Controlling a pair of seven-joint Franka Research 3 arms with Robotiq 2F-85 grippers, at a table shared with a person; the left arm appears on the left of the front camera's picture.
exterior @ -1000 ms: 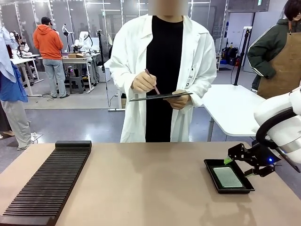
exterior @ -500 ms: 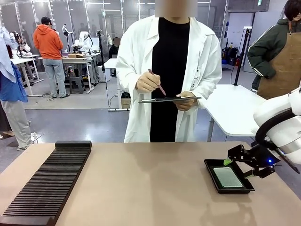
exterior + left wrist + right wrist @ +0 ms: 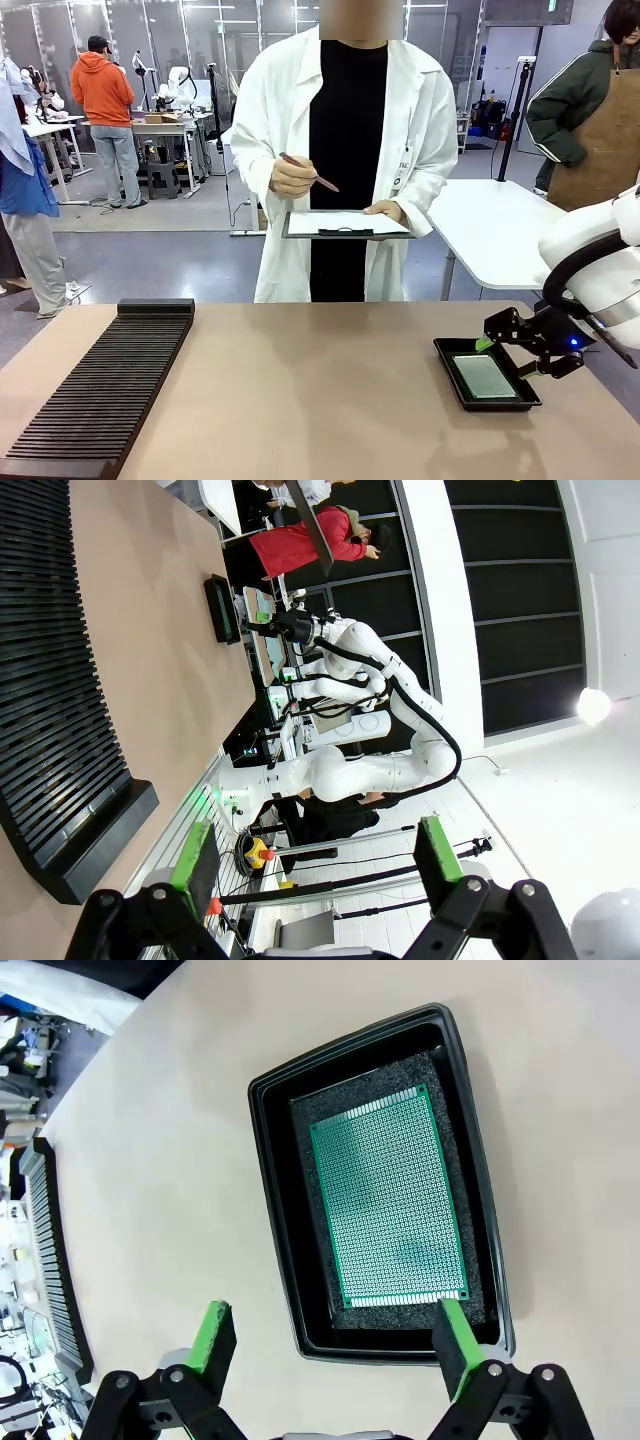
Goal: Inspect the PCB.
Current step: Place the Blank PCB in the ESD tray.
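Hovering over the black tray (image 3: 275, 1210), my right gripper (image 3: 335, 1345) stood spread and empty above the PCB (image 3: 388, 1200), while my left gripper (image 3: 315, 855) gaped wide too.

One PCB (image 3: 390, 1200) lies in one black tray (image 3: 275, 1210) on one table (image 3: 320, 390). One long black slotted rack (image 3: 95, 385) sits on that table too. Two pincers count: left pincer (image 3: 315, 855) and right pincer (image 3: 335, 1335), each with jaws apart. One person holds one clipboard (image 3: 345, 224) and one pen (image 3: 310, 172)
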